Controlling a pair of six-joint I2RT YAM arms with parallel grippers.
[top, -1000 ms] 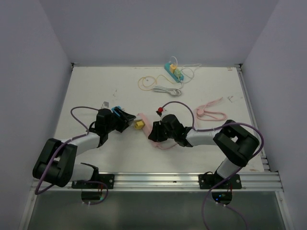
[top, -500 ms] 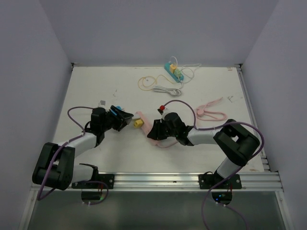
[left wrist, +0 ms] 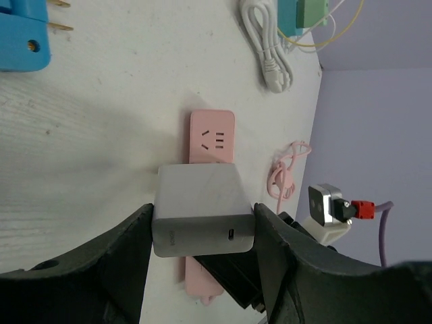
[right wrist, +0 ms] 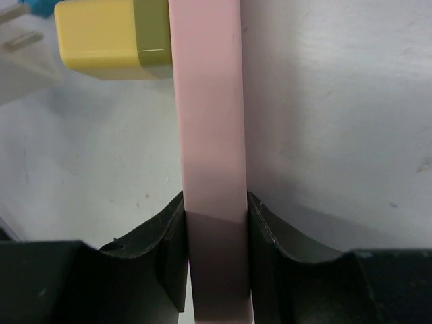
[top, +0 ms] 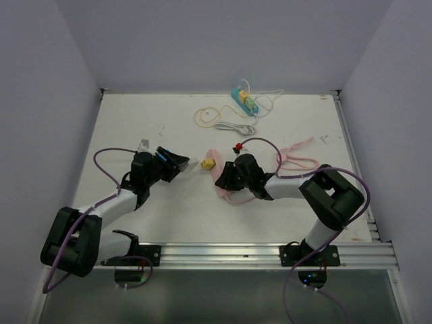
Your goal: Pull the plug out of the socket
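Observation:
My left gripper (top: 182, 163) (left wrist: 202, 223) is shut on a grey-white charger plug (left wrist: 202, 206), seen in the top view (top: 193, 164) clear of the socket. Its prongs show at the top left of the right wrist view (right wrist: 23, 57). My right gripper (top: 221, 179) (right wrist: 214, 229) is shut on the edges of a pink power strip (right wrist: 206, 135) (left wrist: 211, 138). A yellow plug (right wrist: 111, 39) (top: 210, 163) still sits in the strip's far end. A small gap separates the charger from the strip.
A blue plug (left wrist: 23, 37) lies on the table beside my left gripper. A green power strip (top: 244, 101), a white cable (top: 226, 125) and a yellow cord loop (top: 202, 115) lie at the back. A pink coiled cable (top: 297, 158) lies to the right.
The right gripper has carried the pink strip and its yellow plug up and to the right. The left gripper kept the charger, which has come out of the strip.

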